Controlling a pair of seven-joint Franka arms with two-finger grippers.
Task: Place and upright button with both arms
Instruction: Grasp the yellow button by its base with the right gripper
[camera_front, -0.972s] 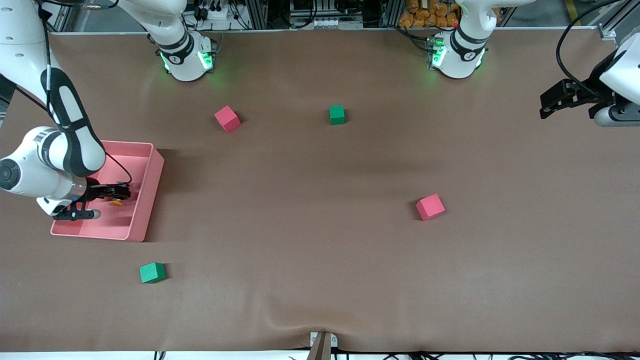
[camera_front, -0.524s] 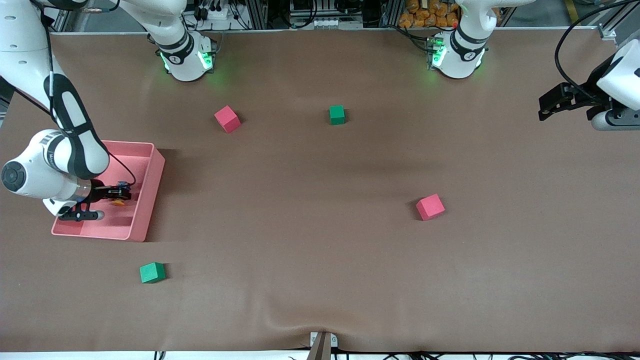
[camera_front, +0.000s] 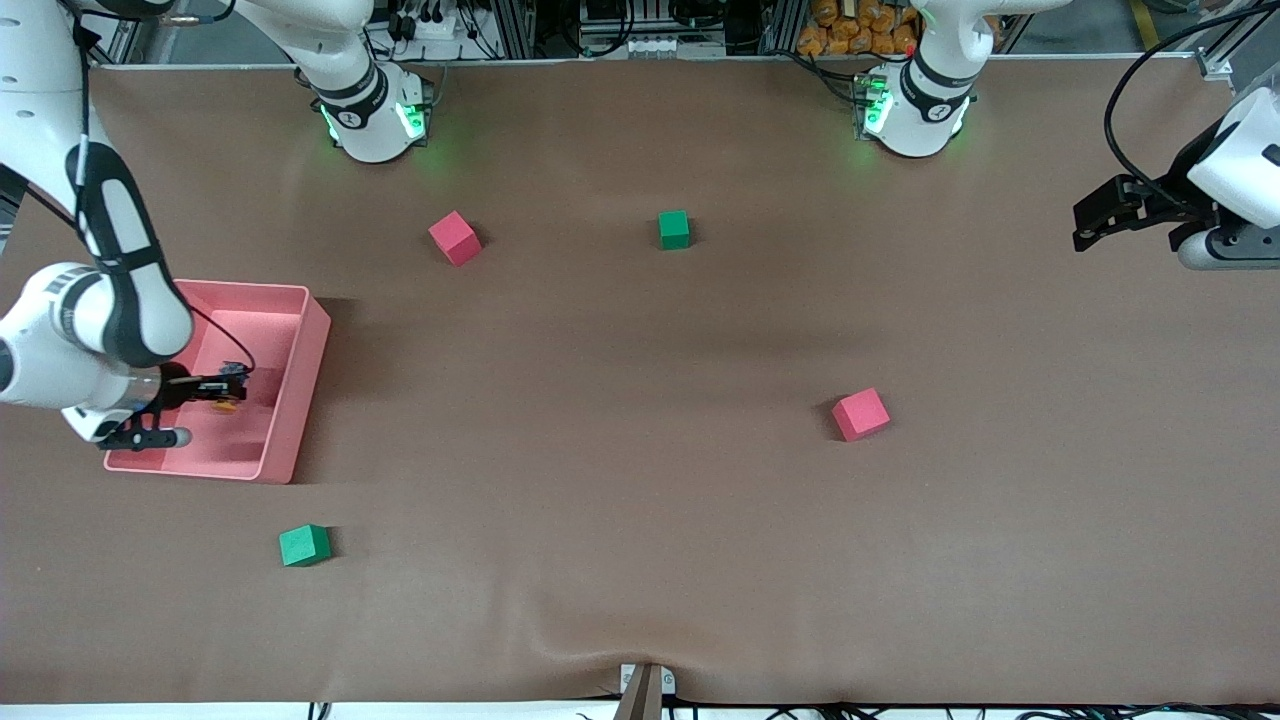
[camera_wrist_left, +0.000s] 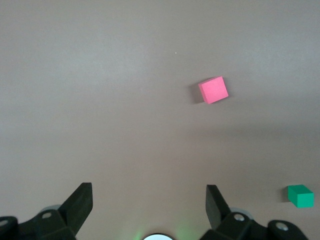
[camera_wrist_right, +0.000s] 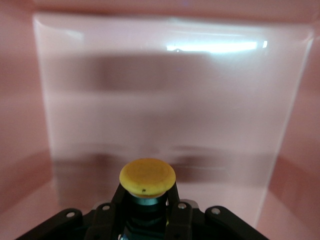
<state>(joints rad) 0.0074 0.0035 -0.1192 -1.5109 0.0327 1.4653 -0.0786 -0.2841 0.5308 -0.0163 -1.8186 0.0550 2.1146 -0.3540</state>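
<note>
In the front view, the right gripper sat in the pink tray, clamped on the orange-capped button; the left gripper waited over the table's left-arm end. The left wrist view showed its fingers spread wide, empty. The right wrist view showed the fingers pinching the button below its cap; it looked light, rigid and best held by the body.

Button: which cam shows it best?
Right wrist view: the button's orange cap fills the foreground, gripped by the right end effector. Front view shows just an orange speck in the pink tray. Left wrist view: none.
</note>
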